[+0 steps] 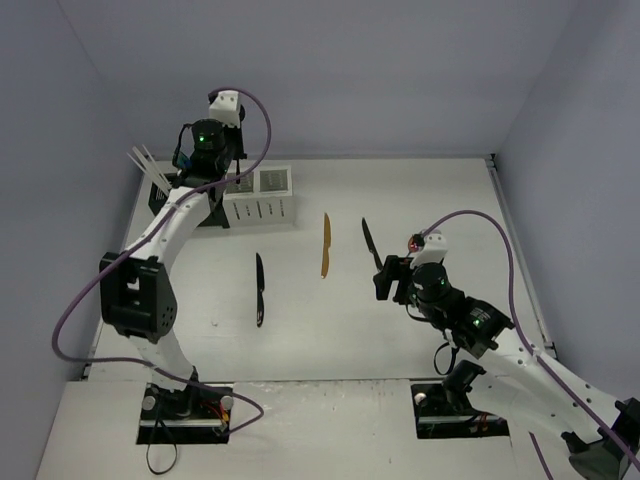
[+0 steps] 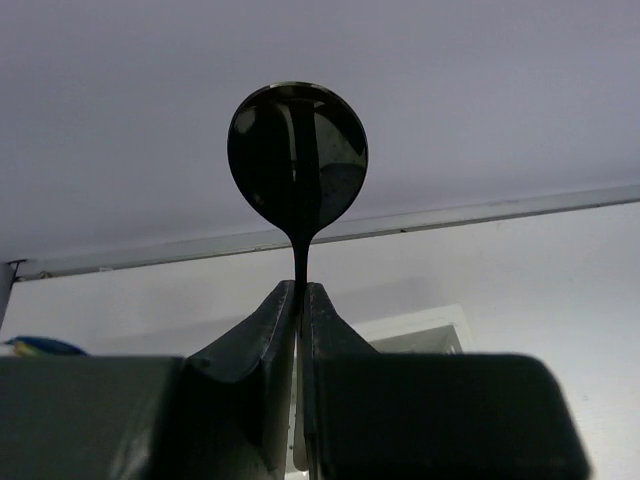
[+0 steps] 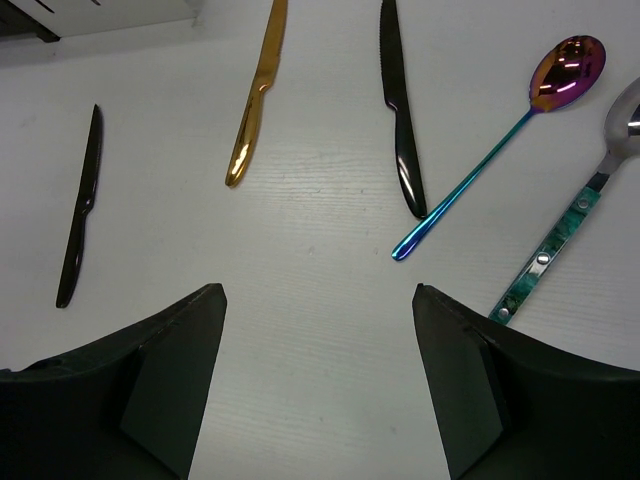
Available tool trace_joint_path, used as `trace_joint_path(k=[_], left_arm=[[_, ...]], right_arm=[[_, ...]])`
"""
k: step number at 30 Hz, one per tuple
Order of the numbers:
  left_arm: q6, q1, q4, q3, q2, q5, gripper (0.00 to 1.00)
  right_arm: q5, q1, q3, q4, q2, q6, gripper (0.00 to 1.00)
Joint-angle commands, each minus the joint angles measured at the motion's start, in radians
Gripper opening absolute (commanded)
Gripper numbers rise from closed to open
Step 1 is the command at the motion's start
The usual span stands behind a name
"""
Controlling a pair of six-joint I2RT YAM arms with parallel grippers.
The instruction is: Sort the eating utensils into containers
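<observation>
My left gripper is shut on the thin handle of a black spoon and holds it upright, bowl up. In the top view this gripper is at the back left, beside the white caddy. The black caddy is mostly hidden under the left arm. Pale chopsticks stick up at its left. My right gripper is open and empty above bare table. Ahead of it lie a black knife, a gold knife, a second black knife, an iridescent spoon and a teal-handled silver spoon.
In the top view the three knives lie mid-table: black, gold, black. The right gripper covers the two spoons there. Walls close the table on the left, back and right.
</observation>
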Motion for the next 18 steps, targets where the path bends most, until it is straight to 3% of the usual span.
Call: trace_joint_path(k=[1,11,18], left_arm=[[0.067,0.034,0.181,0.103,0.040,0.067,0.00],[0.038,0.044,0.297,-0.095,0.059,0.056,0.00],[0.013,0.045,0.317,-0.170,0.012,0.049,0.07]], right_arm=[[0.007,-0.004,0.025,0.039,0.007,-0.026,0.73],[0.029,-0.006,0.026,0.039,0.031,-0.033,0.73],[0.091,-0.022,0.028,0.018,0.061,0.039,0.73]])
